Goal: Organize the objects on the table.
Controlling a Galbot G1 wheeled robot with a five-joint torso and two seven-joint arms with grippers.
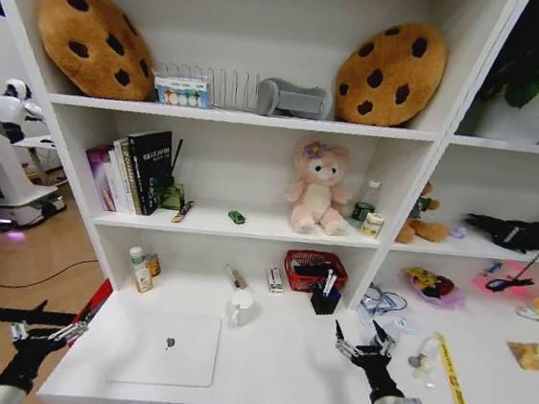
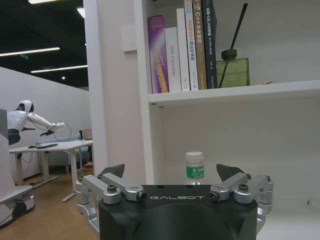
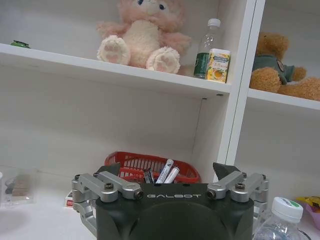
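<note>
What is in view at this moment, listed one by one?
Laptop: one, silver, shut, on the desk front left.
Toy car: one, green, middle shelf.
Basket: one, red, back of the desk.
Pen holder: one, black, before the basket.
Mug: one, white, right of the laptop.
Books: several, middle shelf left.
Plush toy: one, pink, middle shelf.
Cookie cushions: two, brown, top shelf.
Left gripper: open, off the desk's left edge.
Right gripper: open, above the desk, right of centre.
</note>
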